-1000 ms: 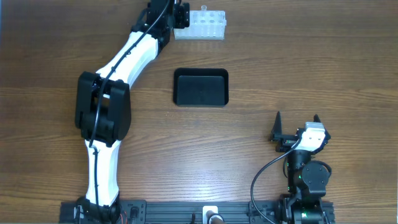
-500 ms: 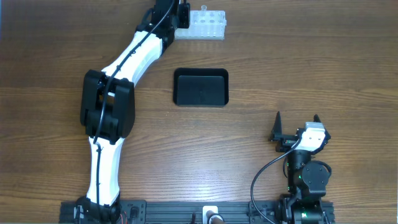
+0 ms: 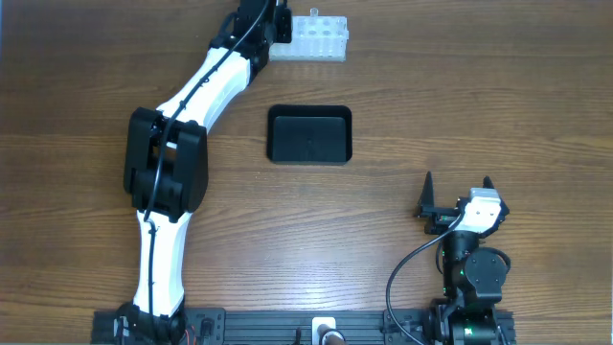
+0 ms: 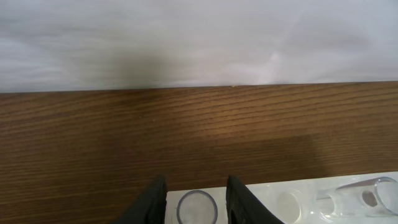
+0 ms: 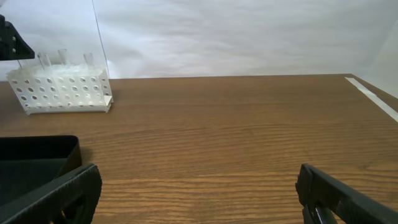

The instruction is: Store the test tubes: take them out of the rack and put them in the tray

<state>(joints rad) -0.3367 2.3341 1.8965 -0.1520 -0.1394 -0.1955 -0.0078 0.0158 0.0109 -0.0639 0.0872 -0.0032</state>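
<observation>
The table [image 3: 498, 105] is of brown wood, and the grain runs from left to right. Two things lie directly on it. At the far edge, a little left of the middle, stands a white rack [image 3: 306, 51] with many small holes in its side wall [image 5: 62, 93]. Nearer to me, well apart from the rack but almost in line with it, lies a black tray [image 3: 271, 134], low and rectangular with rounded corners. On the right side of the table a thin pale strip [image 5: 373, 96] lies flat on the wood. Along the near edge runs a black rail [image 3: 259, 321].
</observation>
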